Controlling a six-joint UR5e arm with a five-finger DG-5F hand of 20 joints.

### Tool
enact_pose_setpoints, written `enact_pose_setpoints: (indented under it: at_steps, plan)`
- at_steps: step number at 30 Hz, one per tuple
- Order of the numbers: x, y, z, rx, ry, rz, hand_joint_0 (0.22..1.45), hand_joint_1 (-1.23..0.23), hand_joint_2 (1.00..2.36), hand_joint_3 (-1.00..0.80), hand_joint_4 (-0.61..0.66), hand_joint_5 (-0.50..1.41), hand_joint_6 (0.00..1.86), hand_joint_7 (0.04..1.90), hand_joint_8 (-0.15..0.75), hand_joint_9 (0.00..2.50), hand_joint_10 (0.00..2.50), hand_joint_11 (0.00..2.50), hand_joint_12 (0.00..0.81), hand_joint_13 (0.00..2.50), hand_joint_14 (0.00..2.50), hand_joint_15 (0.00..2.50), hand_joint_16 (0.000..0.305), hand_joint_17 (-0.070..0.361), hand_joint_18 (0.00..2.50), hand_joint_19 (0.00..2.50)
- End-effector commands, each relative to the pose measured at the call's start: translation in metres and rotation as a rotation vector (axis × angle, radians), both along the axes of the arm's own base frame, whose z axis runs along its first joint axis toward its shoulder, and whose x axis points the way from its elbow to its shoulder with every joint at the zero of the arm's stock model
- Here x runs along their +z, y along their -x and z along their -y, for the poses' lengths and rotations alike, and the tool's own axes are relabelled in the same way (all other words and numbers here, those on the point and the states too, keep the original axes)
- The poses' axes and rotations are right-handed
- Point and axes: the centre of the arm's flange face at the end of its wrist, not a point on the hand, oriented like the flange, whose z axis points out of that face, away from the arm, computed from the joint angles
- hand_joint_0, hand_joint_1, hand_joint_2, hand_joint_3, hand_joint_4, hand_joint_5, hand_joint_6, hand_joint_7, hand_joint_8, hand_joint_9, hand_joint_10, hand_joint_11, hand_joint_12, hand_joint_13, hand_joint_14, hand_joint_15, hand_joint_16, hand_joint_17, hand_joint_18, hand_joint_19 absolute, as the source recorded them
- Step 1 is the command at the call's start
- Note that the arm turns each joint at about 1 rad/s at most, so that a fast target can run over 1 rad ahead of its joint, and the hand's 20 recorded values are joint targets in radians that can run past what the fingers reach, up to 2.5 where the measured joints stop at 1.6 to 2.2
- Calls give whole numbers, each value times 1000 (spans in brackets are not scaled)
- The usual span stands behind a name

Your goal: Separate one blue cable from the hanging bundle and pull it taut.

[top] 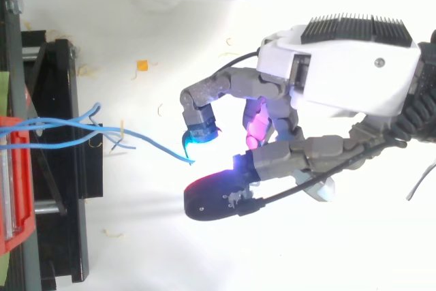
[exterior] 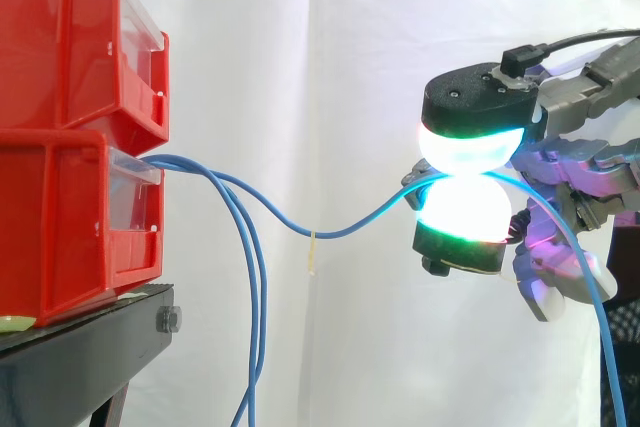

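- The robot hand (top: 340,73) pinches one blue cable (exterior: 340,232) between two glowing pads (exterior: 470,147).
- This cable runs from the lower red bin (exterior: 60,227) to the pads, sagging a little in the middle.
- The other blue cables (exterior: 255,327) hang down beside the black stand (exterior: 80,347).

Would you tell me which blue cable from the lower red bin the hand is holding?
The blue cable sagging sideways to the hand, pinched between its glowing pads; the other blue cables hang straight down.
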Motion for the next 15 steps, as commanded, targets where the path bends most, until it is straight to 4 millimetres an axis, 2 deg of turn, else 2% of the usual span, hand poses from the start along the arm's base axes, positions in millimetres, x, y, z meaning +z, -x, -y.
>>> enact_pose_setpoints:
  at_steps: [1, 15]
  plan:
    - [0, 0, -1, 10, -4, 0, 740, -684, 1016, -136, 104, 145, 504, 1408, 118, 2001, 28, 680, 260, 1266, 19, 692, 37, 84, 788, 702]
    - [-1, 2, 2, 17, -5, -16, 740, -683, 1016, -139, 104, 145, 504, 1407, 119, 2004, 23, 675, 258, 1267, 18, 689, 37, 84, 786, 701]
